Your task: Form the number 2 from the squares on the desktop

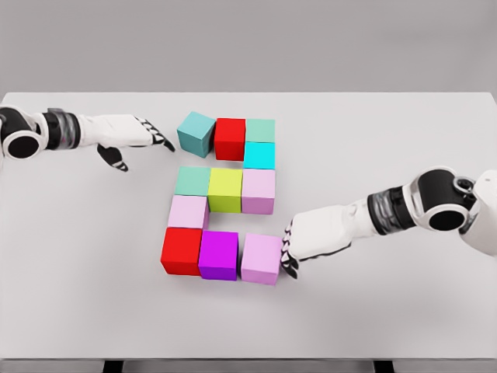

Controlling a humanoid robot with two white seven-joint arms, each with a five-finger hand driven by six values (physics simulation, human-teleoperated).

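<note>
wall (248,43): plain grey, 12 o'clock
table (85,295): white top, fills view
light: even, soft
table legs (112,366): dark, 6 o'clock edge

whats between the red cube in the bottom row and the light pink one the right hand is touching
One purple cube sits between the bottom-row red cube and the light pink cube, as the head view shows. The right hand is at that pink cube's right side.

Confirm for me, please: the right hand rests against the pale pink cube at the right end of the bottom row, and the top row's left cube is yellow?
Not quite. In the head view the top row's left cube is teal, not yellow. The right hand does rest against the pale pink cube.
</note>
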